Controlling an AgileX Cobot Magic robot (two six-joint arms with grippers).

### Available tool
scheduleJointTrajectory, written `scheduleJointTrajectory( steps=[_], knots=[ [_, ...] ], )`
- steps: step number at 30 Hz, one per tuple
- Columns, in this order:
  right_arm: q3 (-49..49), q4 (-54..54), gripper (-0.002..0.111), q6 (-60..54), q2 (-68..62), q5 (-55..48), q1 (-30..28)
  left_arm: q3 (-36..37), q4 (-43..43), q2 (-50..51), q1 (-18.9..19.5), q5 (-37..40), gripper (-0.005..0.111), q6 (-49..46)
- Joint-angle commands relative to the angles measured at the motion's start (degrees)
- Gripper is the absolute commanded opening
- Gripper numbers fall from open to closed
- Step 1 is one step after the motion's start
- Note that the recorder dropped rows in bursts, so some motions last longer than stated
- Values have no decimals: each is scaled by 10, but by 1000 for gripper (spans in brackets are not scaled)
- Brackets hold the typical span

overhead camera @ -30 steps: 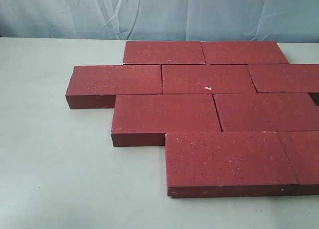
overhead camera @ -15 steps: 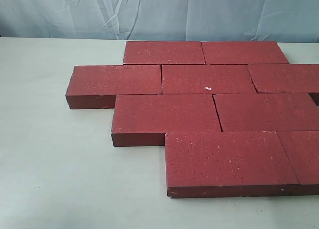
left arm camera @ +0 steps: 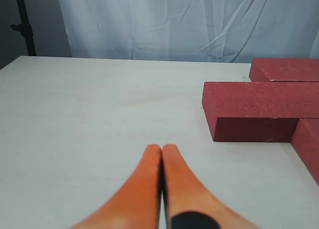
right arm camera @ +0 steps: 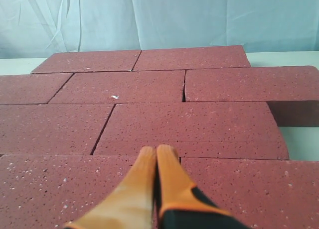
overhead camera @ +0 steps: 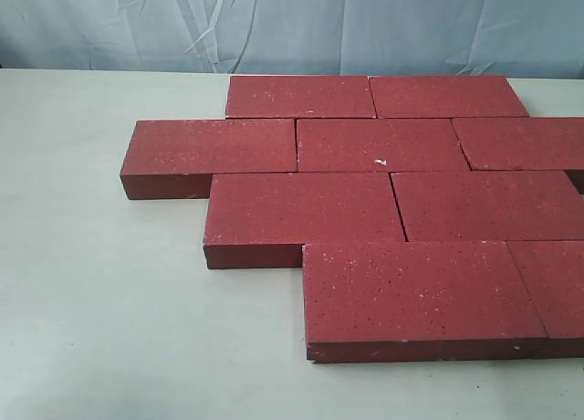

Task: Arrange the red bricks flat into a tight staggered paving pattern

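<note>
Several dark-red speckled red bricks [overhead camera: 383,192] lie flat in staggered rows, edges touching, on the pale table [overhead camera: 100,310]; the middle one carries a small white chip [overhead camera: 381,162]. No gripper shows in the exterior view. In the left wrist view my left gripper [left arm camera: 161,148] is shut and empty over bare table, short of the outer brick's end [left arm camera: 251,112]. In the right wrist view my right gripper [right arm camera: 156,150] is shut and empty above the brick field [right arm camera: 189,122], its tips over a joint between rows.
A wrinkled pale blue cloth [overhead camera: 292,23] hangs behind the table. A dark stand [left arm camera: 22,25] rises at the table's far corner in the left wrist view. Bare tabletop lies to the left of the bricks and in front of them.
</note>
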State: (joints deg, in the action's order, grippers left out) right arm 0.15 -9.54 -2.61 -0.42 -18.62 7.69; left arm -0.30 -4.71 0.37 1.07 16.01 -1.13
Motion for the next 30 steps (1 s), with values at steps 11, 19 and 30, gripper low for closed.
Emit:
scheduleJointTrajectory(
  steps=[11, 19, 30],
  knots=[
    [-1, -1, -1, -1, 4, 8, -26, 3, -1, -4, -1, -6, 0, 3],
    [-1, -1, -1, -1, 4, 8, -59, 3, -1, -4, -1, -6, 0, 3],
    [-1, -1, -1, -1, 4, 8, -59, 3, -1, -4, -1, -6, 0, 3]
  ],
)
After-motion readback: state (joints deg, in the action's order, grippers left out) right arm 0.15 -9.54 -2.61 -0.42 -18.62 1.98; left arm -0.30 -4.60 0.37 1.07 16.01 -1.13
